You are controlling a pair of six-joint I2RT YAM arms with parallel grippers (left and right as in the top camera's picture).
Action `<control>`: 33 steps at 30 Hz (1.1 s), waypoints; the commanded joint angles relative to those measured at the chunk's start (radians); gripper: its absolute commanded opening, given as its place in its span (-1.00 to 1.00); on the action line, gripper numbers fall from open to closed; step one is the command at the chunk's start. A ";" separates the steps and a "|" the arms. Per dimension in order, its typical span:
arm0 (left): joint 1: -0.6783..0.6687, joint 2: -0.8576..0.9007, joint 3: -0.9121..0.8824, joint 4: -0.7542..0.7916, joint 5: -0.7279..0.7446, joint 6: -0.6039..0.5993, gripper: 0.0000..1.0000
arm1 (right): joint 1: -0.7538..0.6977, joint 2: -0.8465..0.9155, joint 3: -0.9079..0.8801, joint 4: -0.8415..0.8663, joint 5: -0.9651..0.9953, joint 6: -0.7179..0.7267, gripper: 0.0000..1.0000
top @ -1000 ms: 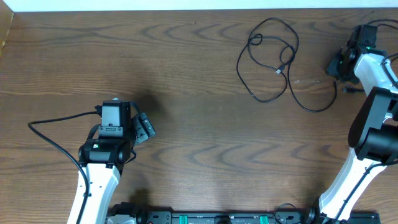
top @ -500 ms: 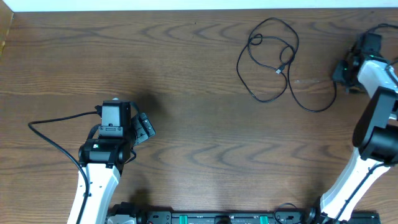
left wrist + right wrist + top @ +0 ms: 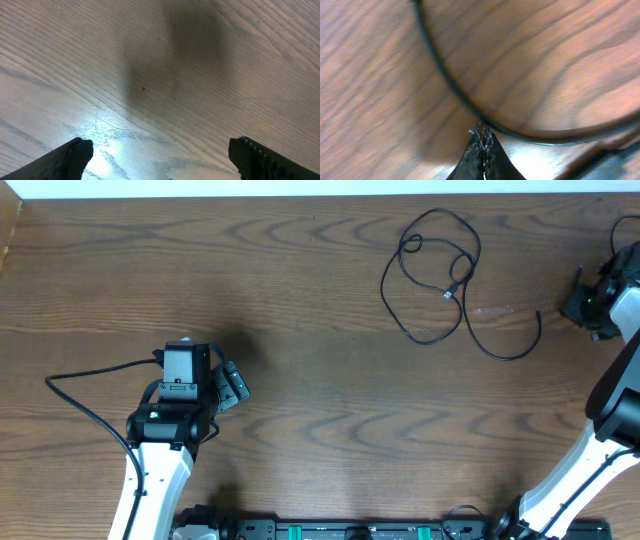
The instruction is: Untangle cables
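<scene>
Bench: dark wood grain (image 3: 300, 450) carries everything, with a pale strip along its far edge.
Left gripper (image 3: 232, 385): I hang over the near left part of the bench with my jaws spread wide. Only bare wood shows between them in the left wrist view (image 3: 160, 162). I am well apart from the cables.
Right gripper (image 3: 590, 305): I sit at the right edge, jaws pressed together.
Cables (image 3: 435, 275): black loops lie toward the far right corner, crossing one another at several places. One long tail (image 3: 505, 352) sweeps toward the right edge and ends free, near my right gripper. I cannot pick out a white cord with any certainty.
Black cord (image 3: 445, 75): it curves just past my closed right fingertips (image 3: 479, 150). I cannot tell whether it is pinched or merely beside them.
Risk, dragging: if that cord is caught, pulling toward the right edge could slide only that cord, not the looped heap.
Risk, slipping: so thin a cord could slide out of the tips, or hang off the edge.
Risk, idle left: from so far off, I cannot hold the loops down.
</scene>
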 commanded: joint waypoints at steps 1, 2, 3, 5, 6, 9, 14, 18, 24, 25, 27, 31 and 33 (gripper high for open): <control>0.005 0.003 0.006 -0.002 -0.010 0.020 0.87 | 0.004 -0.117 0.012 -0.016 -0.051 -0.005 -0.98; 0.005 0.003 0.006 -0.002 -0.010 0.020 0.87 | 0.004 -0.147 0.012 -0.032 -0.021 0.022 -0.98; 0.005 0.003 0.006 -0.002 -0.010 0.020 0.87 | 0.003 -0.172 0.012 -0.048 0.024 0.061 -0.98; 0.005 0.003 0.006 -0.002 -0.010 0.020 0.87 | 0.004 -0.225 0.012 -0.084 0.151 0.141 -0.98; 0.005 0.003 0.006 -0.002 -0.010 0.020 0.87 | 0.004 -0.244 0.011 -0.101 0.214 0.171 -0.98; 0.005 0.003 0.006 -0.002 -0.010 0.020 0.87 | 0.000 -0.258 0.010 -0.148 0.444 0.293 -0.97; 0.005 0.003 0.006 -0.002 -0.010 0.020 0.87 | -0.038 -0.182 0.000 -0.173 0.541 0.436 -0.98; 0.005 0.003 0.006 -0.002 -0.010 0.020 0.87 | -0.065 -0.105 0.000 -0.178 0.459 0.435 -0.98; 0.005 0.003 0.006 -0.002 -0.010 0.020 0.87 | -0.078 -0.034 0.000 -0.162 0.410 0.436 -0.98; 0.005 0.003 0.006 -0.002 -0.010 0.020 0.87 | -0.078 -0.024 0.000 -0.156 0.399 0.436 -0.98; 0.005 0.003 0.006 -0.002 -0.010 0.020 0.87 | -0.077 -0.005 0.000 -0.131 0.367 0.435 -0.98; 0.005 0.003 0.006 -0.002 -0.010 0.020 0.87 | -0.078 0.039 0.000 -0.086 0.303 0.436 -0.98; 0.005 0.003 0.006 -0.002 -0.010 0.020 0.87 | -0.077 0.064 0.000 -0.065 0.290 0.436 -0.98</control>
